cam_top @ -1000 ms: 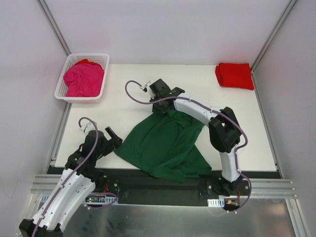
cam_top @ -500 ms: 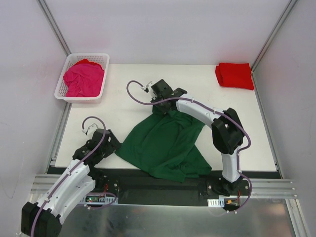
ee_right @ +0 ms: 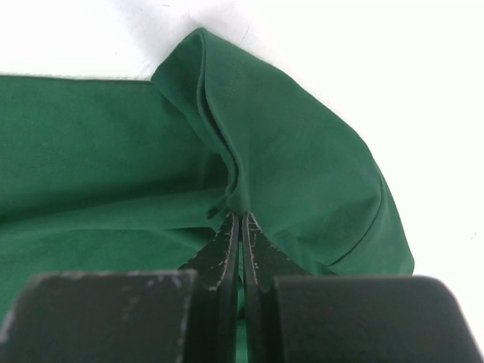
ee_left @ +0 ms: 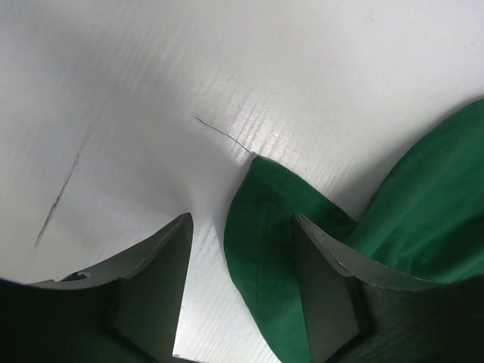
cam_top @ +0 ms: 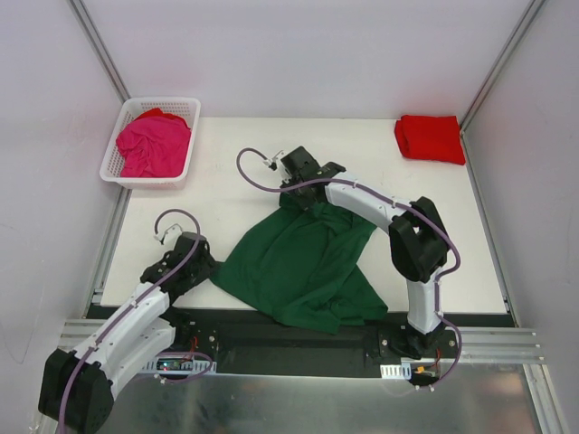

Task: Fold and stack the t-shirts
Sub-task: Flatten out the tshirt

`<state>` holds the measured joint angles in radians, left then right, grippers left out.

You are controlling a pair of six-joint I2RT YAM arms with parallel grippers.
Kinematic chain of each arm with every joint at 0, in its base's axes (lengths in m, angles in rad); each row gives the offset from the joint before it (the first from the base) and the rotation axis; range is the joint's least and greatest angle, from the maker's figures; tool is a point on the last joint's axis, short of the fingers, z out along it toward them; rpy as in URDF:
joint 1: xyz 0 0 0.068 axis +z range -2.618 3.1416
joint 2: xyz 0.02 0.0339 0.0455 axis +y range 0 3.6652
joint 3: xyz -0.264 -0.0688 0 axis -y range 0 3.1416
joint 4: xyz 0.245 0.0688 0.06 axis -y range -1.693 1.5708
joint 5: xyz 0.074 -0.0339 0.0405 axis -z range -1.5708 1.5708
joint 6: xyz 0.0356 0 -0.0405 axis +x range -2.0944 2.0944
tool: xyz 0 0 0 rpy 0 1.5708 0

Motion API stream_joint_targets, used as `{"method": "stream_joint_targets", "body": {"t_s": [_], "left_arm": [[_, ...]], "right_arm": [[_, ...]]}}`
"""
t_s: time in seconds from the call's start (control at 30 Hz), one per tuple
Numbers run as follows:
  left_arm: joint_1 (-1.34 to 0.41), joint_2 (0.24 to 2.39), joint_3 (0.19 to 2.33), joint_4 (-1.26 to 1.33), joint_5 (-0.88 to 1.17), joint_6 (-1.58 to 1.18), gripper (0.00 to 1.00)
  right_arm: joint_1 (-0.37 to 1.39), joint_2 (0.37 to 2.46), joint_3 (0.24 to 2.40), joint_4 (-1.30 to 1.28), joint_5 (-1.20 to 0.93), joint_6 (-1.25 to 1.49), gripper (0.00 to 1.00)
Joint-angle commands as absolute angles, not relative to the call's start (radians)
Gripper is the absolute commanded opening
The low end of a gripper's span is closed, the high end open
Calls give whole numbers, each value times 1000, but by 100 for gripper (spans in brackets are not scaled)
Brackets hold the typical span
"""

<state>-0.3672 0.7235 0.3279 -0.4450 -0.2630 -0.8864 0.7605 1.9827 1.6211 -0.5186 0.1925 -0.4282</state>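
One of three looks done: the red t-shirt (cam_top: 430, 138) lies as a compact folded block in the far right corner of the bench (cam_top: 235, 194). The pink t-shirt (cam_top: 154, 145) sits bunched in the white basket (cam_top: 172, 104) at the far left corner, not yet folded. The green t-shirt (cam_top: 303, 267) is the one in hand. It is spread loose and wrinkled at the middle of the bench, reaching the near edge, with no clean fold in it. By my reckoning the task is roughly a third along, with two shirts left to fold and stack.

The overhead view alone gives this layout, since neither wrist camera shows the red shirt, the pink one or the basket. It hides both grips, though, under dark arm hardware.

The right wrist view settles one of them. The right tool (ee_right: 240, 219) is clenched on a raised ridge of doubled green cloth at the shirt's far side.

The left wrist view shows the left tool (ee_left: 242, 223) with its jaws apart, straddling the shirt's left corner hem. Bare bench shows between cloth and one jaw, so nothing is pinched yet.
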Motion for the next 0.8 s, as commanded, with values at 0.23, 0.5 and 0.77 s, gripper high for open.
{"method": "stream_joint_targets", "body": {"t_s": [0.23,0.5,0.77], "left_arm": [[-394,891,311,-295,-278,-928,50],[-410,945,313,-247,-275,-930,15],[-410,910,307,-249,-267,-920,0]], "right_arm": [[753,1888,1591,-497,179,-411,2],[746,1871,1574,-495,184,-408,1],[742,1859,1565,-495,189,-405,1]]}}
